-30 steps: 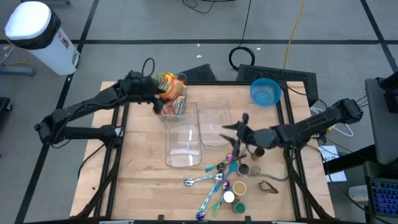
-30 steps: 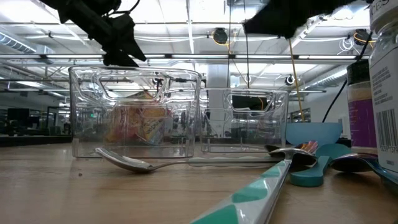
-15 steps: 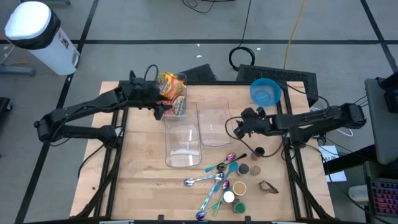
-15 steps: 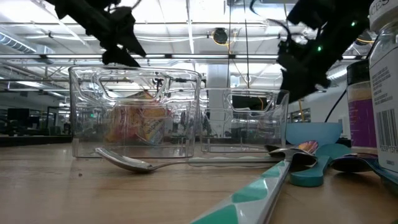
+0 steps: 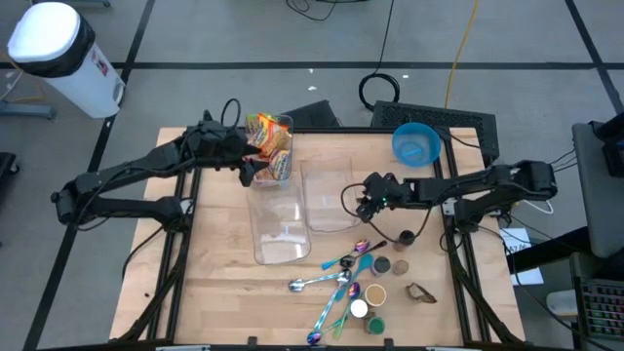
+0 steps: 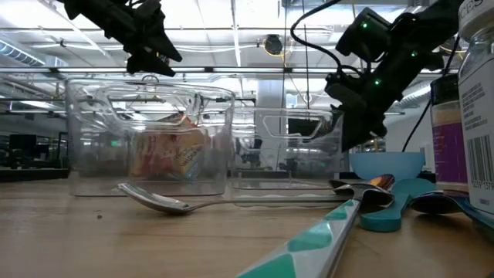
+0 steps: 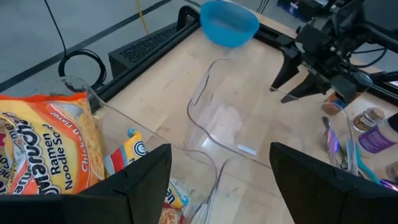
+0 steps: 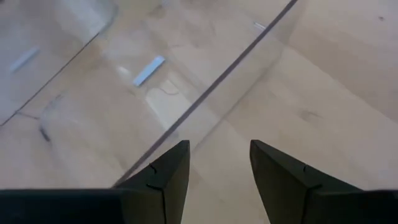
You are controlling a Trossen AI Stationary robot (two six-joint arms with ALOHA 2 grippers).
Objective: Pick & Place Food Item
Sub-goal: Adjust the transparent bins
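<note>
Orange ramen packets (image 5: 265, 132) (image 7: 43, 143) lie in a clear bin (image 5: 285, 168) at the far left of the table. My left gripper (image 5: 249, 166) (image 7: 236, 186) hovers open over that bin's near rim, with nothing between its fingers. Two empty clear bins stand on the wood, one nearer (image 5: 278, 229) and one to its right (image 5: 327, 200). My right gripper (image 5: 359, 200) (image 6: 355, 127) is open and tipped down at the right-hand bin's right wall. My right gripper comes slanting down from the table's right side at the rim of the right-hand empty bin's right wall (image 8: 205, 93). In the right wrist view that rim runs up to one finger (image 8: 158, 180). Whether a finger touches the wall I cannot tell.
A blue bowl (image 5: 416, 143) sits at the far right. Spoons (image 5: 336, 278), small jars and lids (image 5: 375, 292) and a tall bottle (image 6: 475, 100) crowd the near right. Bare wood lies at the near left (image 5: 214, 283).
My right gripper has come down and toward the table's left, rolling its wrist, up to the right-hand empty bin. Both empty bins have slid a little toward the table's left edge. The bin with the ramen packets has stayed where it was.
</note>
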